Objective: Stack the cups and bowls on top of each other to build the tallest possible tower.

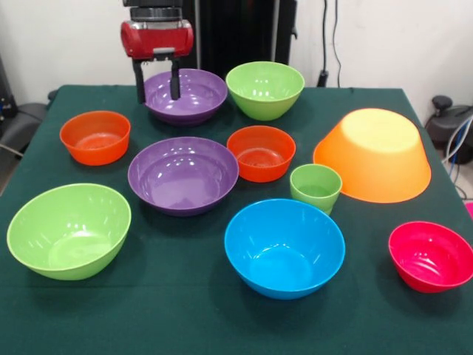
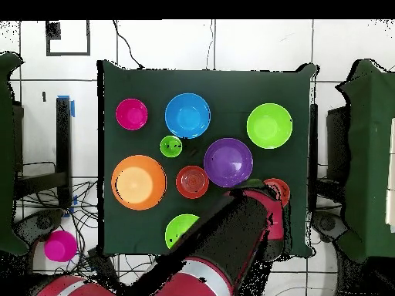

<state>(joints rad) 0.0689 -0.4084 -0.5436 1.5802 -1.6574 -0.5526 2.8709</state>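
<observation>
My gripper (image 1: 157, 90) is open at the far left, both fingers in the air, higher than the rim of a purple bowl (image 1: 191, 96). Beside that bowl stands a light-green bowl (image 1: 264, 89). In the middle row are an orange-red bowl (image 1: 94, 137), a second purple bowl (image 1: 183, 175), another orange-red bowl (image 1: 260, 153) and the small green cup (image 1: 315, 188). The big orange-yellow bowl (image 1: 373, 155) lies upside down at the right. Nearest are a green bowl (image 1: 68, 231), a blue bowl (image 1: 284, 248) and a pink-red bowl (image 1: 432, 257). Nothing is stacked. In the overhead view the arm (image 2: 231, 231) hides the gripper and its purple bowl.
A dark green cloth (image 1: 185, 310) covers the table. A chair (image 1: 18, 118) stands off the left edge and cables hang at the right. A magenta round thing (image 2: 60, 246) lies on the floor beside the table in the overhead view.
</observation>
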